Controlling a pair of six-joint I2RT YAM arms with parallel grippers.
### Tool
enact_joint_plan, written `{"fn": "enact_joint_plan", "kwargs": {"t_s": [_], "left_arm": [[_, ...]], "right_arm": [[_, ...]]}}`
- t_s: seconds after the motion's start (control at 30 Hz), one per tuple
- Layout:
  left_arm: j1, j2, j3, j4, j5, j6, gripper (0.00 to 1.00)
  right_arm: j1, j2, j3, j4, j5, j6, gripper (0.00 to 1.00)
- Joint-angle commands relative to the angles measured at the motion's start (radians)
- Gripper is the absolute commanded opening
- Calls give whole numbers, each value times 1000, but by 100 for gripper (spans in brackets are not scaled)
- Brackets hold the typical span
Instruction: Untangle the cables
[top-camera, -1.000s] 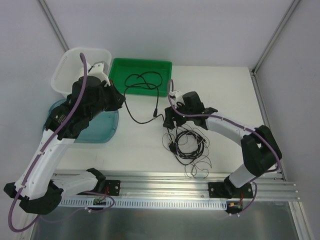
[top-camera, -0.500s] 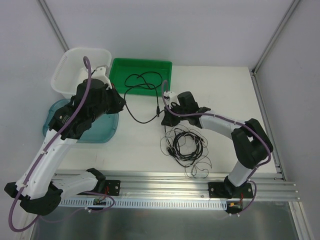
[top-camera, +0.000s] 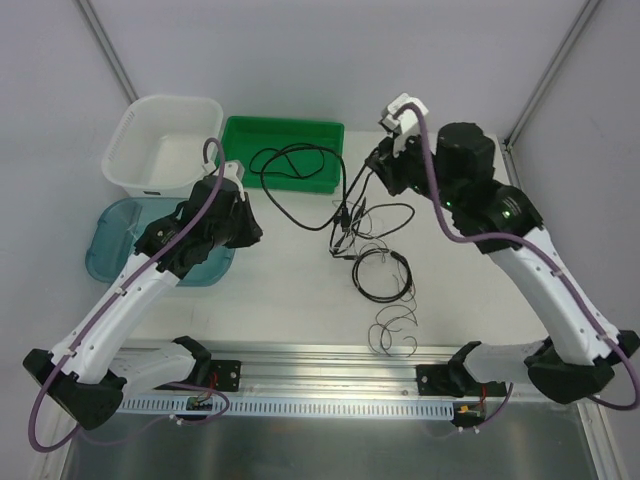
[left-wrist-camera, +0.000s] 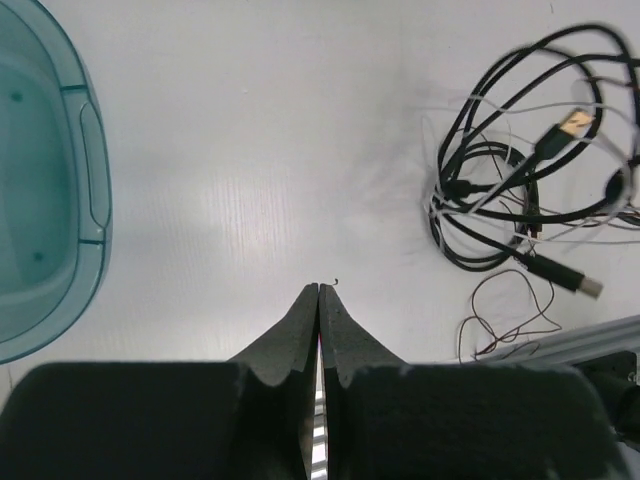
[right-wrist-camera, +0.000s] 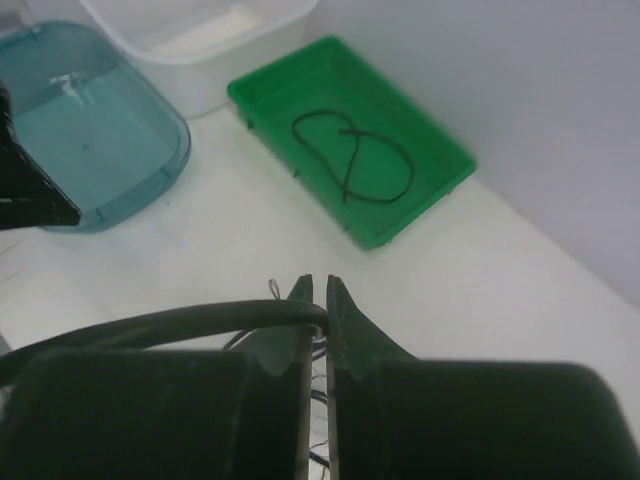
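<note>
White table (left-wrist-camera: 250, 150), cables (left-wrist-camera: 447, 190) tangled, R hand (right-wrist-camera: 317, 286) pinching black cable (right-wrist-camera: 200, 321)

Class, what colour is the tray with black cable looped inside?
The tray is green; best in right wrist view.

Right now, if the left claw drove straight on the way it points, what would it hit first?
Bare table, as far as the wrist view shows. The shut left claw aims between the teal tub and the cables, touching neither.
</note>
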Motion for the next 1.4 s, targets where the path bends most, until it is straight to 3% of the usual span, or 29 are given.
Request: {"fn": "enact_joint_plan", "kwargs": {"t_s": [0.0, 0.07, 0.13, 0.17, 0.23, 0.27, 0.33, 0.37, 0.43, 0.47, 0.5, 0.53, 0.63, 0.7, 0.83, 0.9, 1.1, 1.37], "left_arm": [[8, -16, -27, 91, 63, -21, 0], [6, -14, -33, 102, 74, -19, 0], [8, -5, -36, 109, 83, -19, 0], [8, -6, -37, 112, 95, -18, 0], [8, -10, -56, 131, 104, -18, 0], [8, -14, -65, 141, 114, -16, 0], [8, -19, -96, 163, 135, -10, 1], [8, -26, -117, 186, 147, -7, 10], [8, -37, -135, 203, 183, -8, 24], [6, -54, -145, 220, 193, -8, 37], [8, -65, -161, 230, 207, -4, 60], [8, -72, -168, 238, 216, 1, 70], [8, -112, -188, 266, 250, 34, 91], [8, -131, -198, 293, 294, 73, 98], [-4, -126, -214, 355, 474, 104, 99], [-39, -112, -223, 382, 489, 119, 99], [-98, -47, -234, 497, 468, 127, 99], [-199, 111, -205, 589, 355, 85, 99]], "right_arm": [[32, -102, 23, -32, 174, -52, 1], [34, -142, -77, 120, 233, -90, 1], [35, -88, 21, 28, 332, -115, 1], [37, -58, 104, -110, 339, -97, 1], [51, -73, 84, -80, 325, -98, 1], [51, -93, 27, 43, 311, -104, 1], [54, -67, 57, -7, 311, -58, 1], [58, -46, 55, -91, 305, -32, 1], [60, -60, -44, -19, 270, -55, 1], [58, -60, -97, -2, 261, -60, 1], [60, -57, -127, 3, 261, -52, 1], [58, -60, -180, 17, 236, -32, 1], [54, -84, -308, 133, 106, 12, 1], [41, -54, -305, 128, 33, 48, 1], [60, 29, -244, 74, 28, 140, 1], [77, 31, -262, 103, -38, 137, 1], [84, 16, -327, 250, -230, 201, 1], [118, 22, -307, 301, -166, 328, 1]]}}
